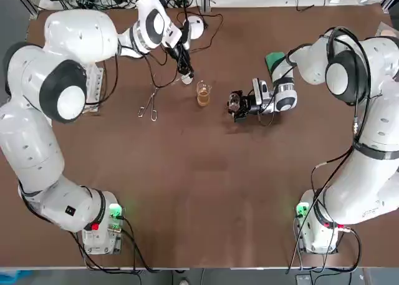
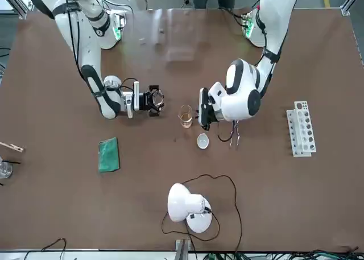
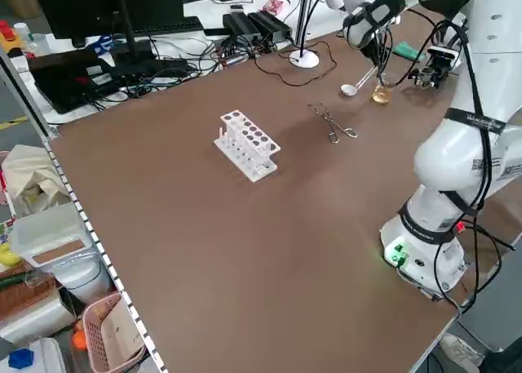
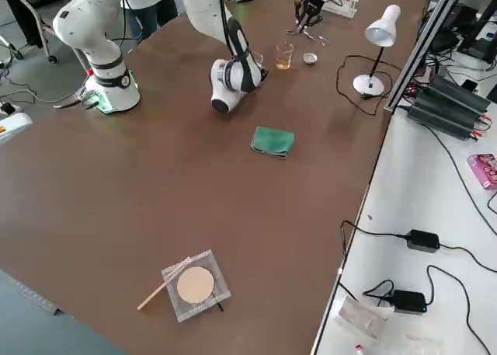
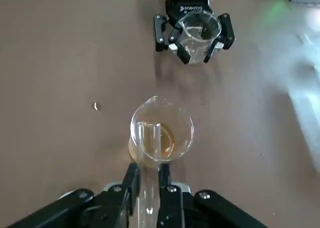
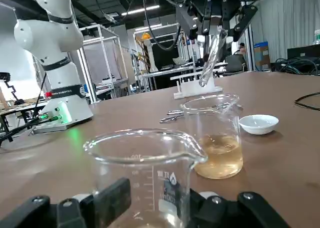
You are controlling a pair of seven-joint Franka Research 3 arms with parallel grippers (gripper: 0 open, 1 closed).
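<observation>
Left gripper [image 5: 149,180], checked first: I find it clenched on a glass test tube [image 5: 148,148], both fingers pressed to the tube's sides. It hangs above the far middle of the table [image 1: 199,191]. The tube is tilted, and its lower end sits just over the mouth of a beaker of amber liquid [image 1: 203,95]. That beaker stands upright on the table and is roughly a third full.

Right gripper [image 1: 239,105] lies low and level at the table, just beside the amber beaker on the robot's right. I note it is closed around a second beaker [image 6: 145,170], clear glass with printed graduations, held upright. The two beakers are near each other but apart. I cannot tell whether the held beaker rests on the surface.

Surroundings:
- A small white dish [image 2: 202,140] lies just beyond the amber beaker.
- Metal tweezers [image 1: 149,105] lie to the robot's left of it.
- A white test tube rack [image 2: 301,128] stands well apart on the left side.
- A green cloth [image 2: 108,154] lies on the right side.
- A white desk lamp [image 2: 185,206] stands at the far edge.
</observation>
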